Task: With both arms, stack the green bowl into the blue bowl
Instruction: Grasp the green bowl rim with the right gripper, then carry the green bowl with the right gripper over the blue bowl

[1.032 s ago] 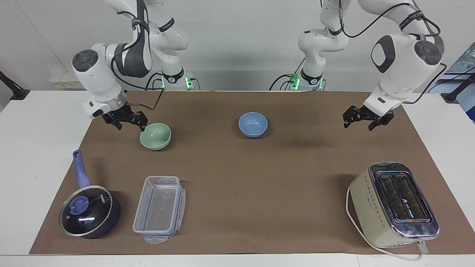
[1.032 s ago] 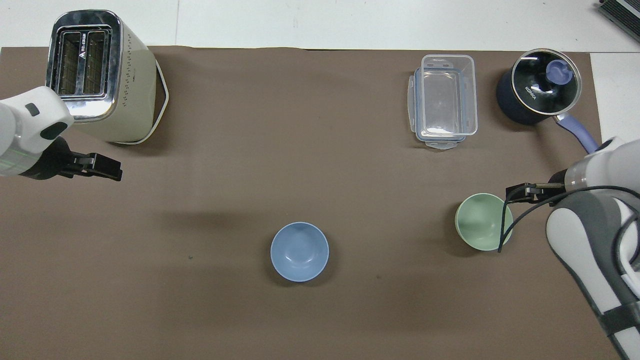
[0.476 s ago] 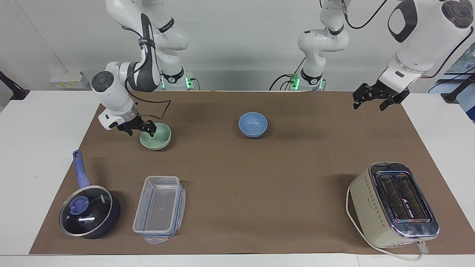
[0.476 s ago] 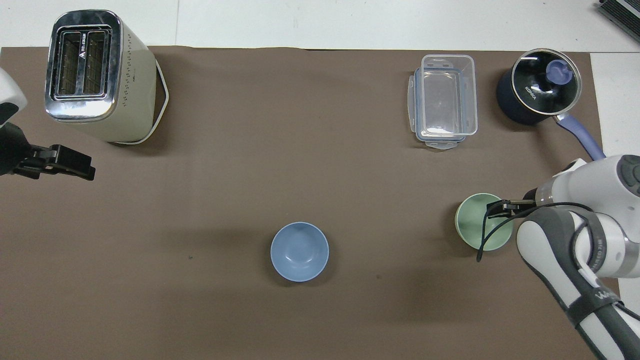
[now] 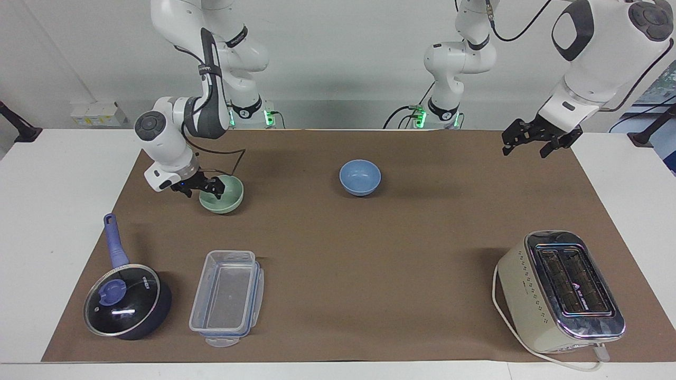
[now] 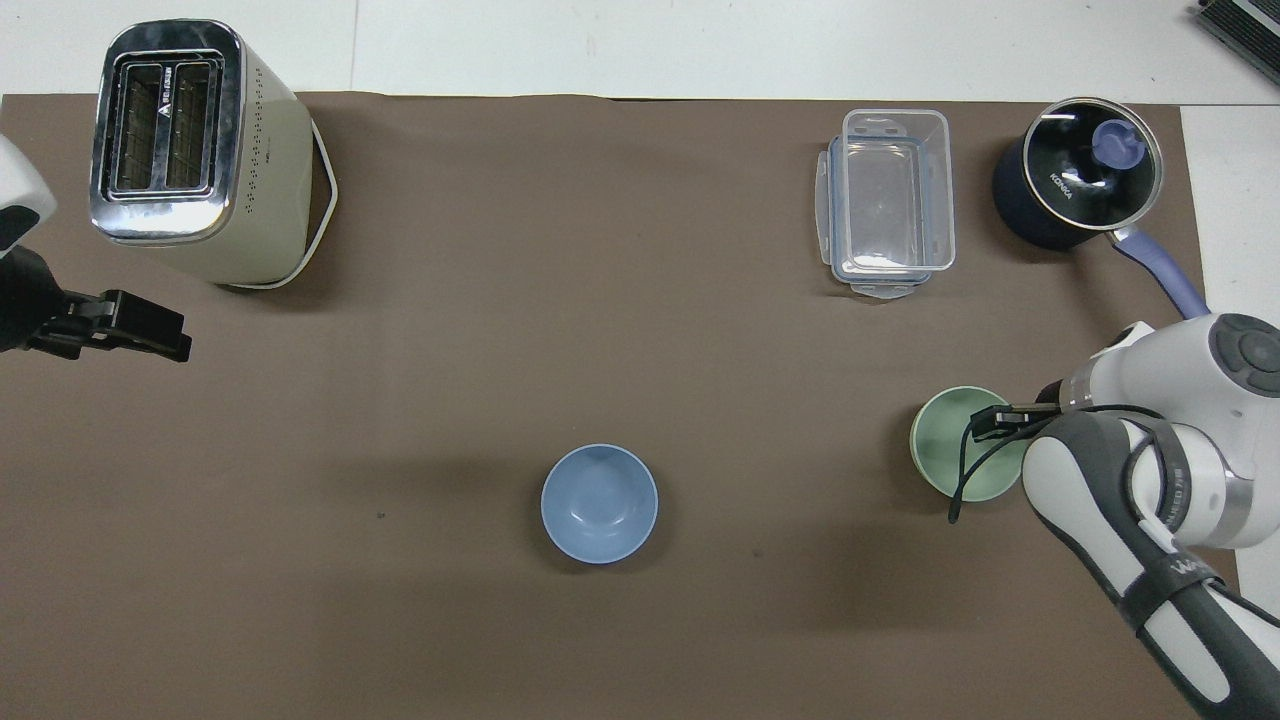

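Currently the green bowl [image 5: 222, 194] [image 6: 962, 443] sits upright on the brown mat [image 5: 338, 248] [image 6: 560, 330] toward the right arm's end of the table, about as near the robots as the blue bowl [image 5: 359, 177] [image 6: 599, 503]. The right gripper [image 5: 207, 186] [image 6: 990, 421] is down at the green bowl's rim on the side toward the mat's edge, fingers straddling the rim wall; whether they have clamped it cannot be told. The blue bowl stands alone near the mat's middle, well apart from the green bowl, with bare mat all around it and between the two bowls.

Farther from the robots than the green bowl lie a clear plastic box [image 5: 226, 297] [image 6: 886, 203] and, beside it toward the mat's corner, a lidded saucepan [image 5: 127, 301] [image 6: 1078, 170], its handle pointing back toward the robots. A toaster [image 5: 561, 291] [image 6: 195, 150] stands at the left arm's end.

The left gripper [image 5: 533, 141] [image 6: 135, 325] waits raised over the mat's edge at the left arm's end, fingers spread apart. The facing view shows its height above the mat; the overhead view shows only its black fingers and part of the wrist at the frame edge. The overhead view also shows the right arm's elbow covering the mat border beside the green bowl.
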Controlling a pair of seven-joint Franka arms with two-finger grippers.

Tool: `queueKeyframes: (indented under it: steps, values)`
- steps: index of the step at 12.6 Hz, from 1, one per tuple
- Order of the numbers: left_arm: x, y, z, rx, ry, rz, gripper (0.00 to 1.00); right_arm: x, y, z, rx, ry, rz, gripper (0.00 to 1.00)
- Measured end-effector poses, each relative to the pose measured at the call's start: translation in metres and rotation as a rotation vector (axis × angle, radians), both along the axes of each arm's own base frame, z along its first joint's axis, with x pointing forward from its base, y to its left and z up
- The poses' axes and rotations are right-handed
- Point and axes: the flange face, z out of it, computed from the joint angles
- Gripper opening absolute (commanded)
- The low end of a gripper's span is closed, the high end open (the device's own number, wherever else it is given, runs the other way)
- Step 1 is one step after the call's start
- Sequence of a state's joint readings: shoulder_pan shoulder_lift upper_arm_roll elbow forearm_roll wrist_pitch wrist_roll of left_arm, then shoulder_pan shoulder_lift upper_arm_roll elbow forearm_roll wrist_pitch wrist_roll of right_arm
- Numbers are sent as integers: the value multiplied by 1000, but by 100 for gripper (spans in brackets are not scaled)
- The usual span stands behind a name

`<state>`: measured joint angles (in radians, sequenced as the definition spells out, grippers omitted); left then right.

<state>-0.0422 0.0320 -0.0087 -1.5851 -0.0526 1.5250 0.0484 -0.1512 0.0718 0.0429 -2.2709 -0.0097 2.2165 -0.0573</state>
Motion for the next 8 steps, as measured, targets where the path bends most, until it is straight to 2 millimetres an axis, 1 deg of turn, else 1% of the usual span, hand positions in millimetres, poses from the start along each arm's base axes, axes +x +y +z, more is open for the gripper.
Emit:
queueKeyframes:
  steps: [2, 3, 5, 6, 8]
  values:
    - [0, 0, 0, 0, 0, 0, 100, -1, 0, 0, 6, 6, 38, 7]
    - [0, 0, 0, 0, 0, -1, 100, -2, 0, -1, 8, 14, 47, 0]
    - [0, 0, 0, 0, 1, -1, 100, -2, -1, 0, 9, 18, 48, 0]
    - [0, 0, 0, 0, 1, -1, 100, -1, 0, 4, 17, 19, 49, 0]
    - [0, 0, 0, 0, 1, -1, 100, 2, 5, 25, 30, 9, 50, 0]
